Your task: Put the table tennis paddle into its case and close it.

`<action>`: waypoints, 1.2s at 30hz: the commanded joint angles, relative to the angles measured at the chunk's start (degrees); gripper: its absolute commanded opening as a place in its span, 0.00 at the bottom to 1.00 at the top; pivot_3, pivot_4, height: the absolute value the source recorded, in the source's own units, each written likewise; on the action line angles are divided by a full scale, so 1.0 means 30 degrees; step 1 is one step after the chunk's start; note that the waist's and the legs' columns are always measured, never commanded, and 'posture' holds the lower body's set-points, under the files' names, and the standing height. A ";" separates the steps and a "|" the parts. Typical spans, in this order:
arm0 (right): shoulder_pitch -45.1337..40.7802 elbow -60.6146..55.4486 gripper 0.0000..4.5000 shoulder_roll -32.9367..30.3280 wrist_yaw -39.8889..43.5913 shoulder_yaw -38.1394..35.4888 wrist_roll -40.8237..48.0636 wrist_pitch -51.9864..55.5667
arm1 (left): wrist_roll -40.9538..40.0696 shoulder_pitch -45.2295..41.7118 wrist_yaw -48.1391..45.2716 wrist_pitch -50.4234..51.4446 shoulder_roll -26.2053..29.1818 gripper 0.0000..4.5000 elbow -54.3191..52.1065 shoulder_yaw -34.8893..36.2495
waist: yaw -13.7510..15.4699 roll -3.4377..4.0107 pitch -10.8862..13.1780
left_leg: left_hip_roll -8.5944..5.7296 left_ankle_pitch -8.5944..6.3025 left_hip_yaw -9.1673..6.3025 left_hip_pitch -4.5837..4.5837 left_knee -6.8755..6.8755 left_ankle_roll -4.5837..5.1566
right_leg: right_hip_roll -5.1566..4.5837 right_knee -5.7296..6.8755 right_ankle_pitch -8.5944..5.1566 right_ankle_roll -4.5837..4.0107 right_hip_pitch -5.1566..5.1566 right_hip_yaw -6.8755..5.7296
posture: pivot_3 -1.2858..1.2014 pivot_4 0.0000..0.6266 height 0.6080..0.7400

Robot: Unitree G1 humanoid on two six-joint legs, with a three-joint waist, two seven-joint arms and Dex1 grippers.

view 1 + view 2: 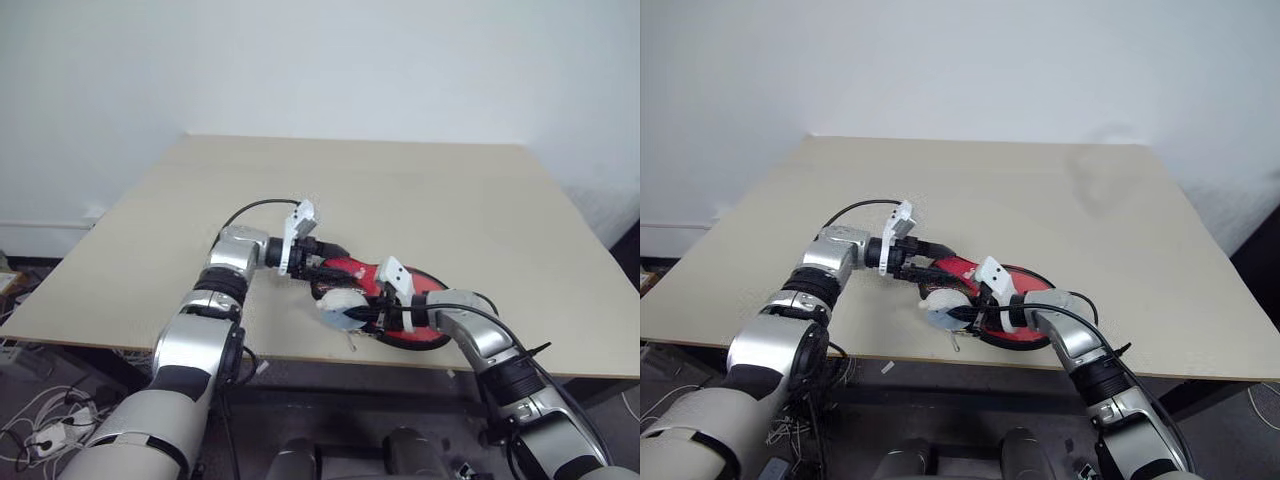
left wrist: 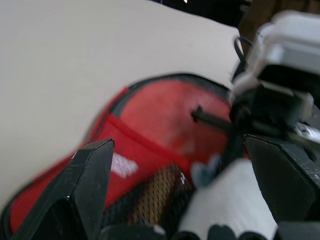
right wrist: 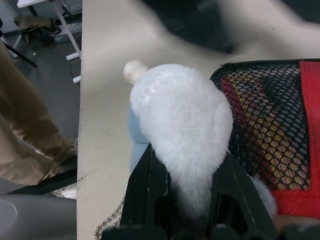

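The right tool [image 3: 182, 200] is clamped on a fluffy white plush charm [image 3: 182, 130] with a bead chain, pressed against the black mesh edge of the case [image 1: 400, 300]. The left tool [image 2: 185, 185] hangs just beside the case's narrow end, its fingers [image 2: 87, 185] spread wide apart with nothing between them. The case lies near the front edge of the tabletop [image 1: 400, 190], red outer cover showing. Striped handle colours of the table tennis paddle [image 3: 270, 135] show through the case's mesh.

The case [image 3: 272, 135] is red outside with black piped edging and a black mesh pocket over dark and yellowish stripes. A fluffy white plush charm [image 3: 182, 130] bears a cream knob. The surface [image 1: 350, 190] is pale beige.
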 commanded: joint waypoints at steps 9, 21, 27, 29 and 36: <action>-0.0390 0.0562 0.55 -0.0171 -0.0757 -0.0811 -0.0400 -0.0229 | -0.1494 0.1507 -0.1324 0.1809 0.0634 1.00 -0.4522 -0.1816 | -0.0001 0.0004 0.0001 | 0.0002 -0.0006 0.0000 0.0005 -0.0010 -0.0011 | 0.0000 0.0002 -0.0003 -0.0005 -0.0005 0.0003 | 0.52 0.00 1.00; -0.0259 0.0568 0.61 -0.0332 -0.0865 -0.0805 -0.0471 -0.0442 | 0.0075 0.2295 -0.0989 -0.1641 0.1722 1.00 -0.4858 -0.4596 | 0.0050 0.0011 0.0005 | 0.0000 -0.0006 0.0006 0.0001 -0.0019 -0.0010 | 0.0000 -0.0004 -0.0024 -0.0042 -0.0016 0.0012 | 0.52 0.00 1.00; -0.0134 0.0296 0.62 -0.0435 -0.0777 -0.0794 -0.0387 -0.0409 | 0.0866 0.1961 0.0252 -0.2849 0.1414 0.71 -0.3731 -0.4644 | 0.0061 0.0012 0.0005 | -0.0001 -0.0035 0.0007 -0.0003 -0.0018 -0.0058 | 0.0000 -0.0007 -0.0026 -0.0045 -0.0019 0.0013 | 0.52 0.00 1.00; -0.0009 0.0140 0.62 -0.0535 -0.0717 -0.0800 -0.0355 -0.0392 | 0.0875 0.1874 0.0402 -0.2897 0.1256 0.59 -0.3460 -0.4557 | 0.0089 0.0013 0.0005 | -0.0002 -0.0035 0.0008 -0.0004 -0.0018 -0.0058 | 0.0000 -0.0007 -0.0026 -0.0044 -0.0017 0.0011 | 0.52 0.00 1.00; 0.0683 -0.1317 0.62 -0.1756 0.0077 -0.0838 0.0057 0.0341 | 0.0766 0.1898 0.0401 -0.2738 0.0941 0.21 -0.3306 -0.4433 | 0.0372 0.0018 0.0004 | -0.0007 -0.0032 0.0011 -0.0011 -0.0013 -0.0053 | -0.0004 -0.0012 -0.0027 -0.0045 -0.0011 0.0012 | 0.52 0.00 1.00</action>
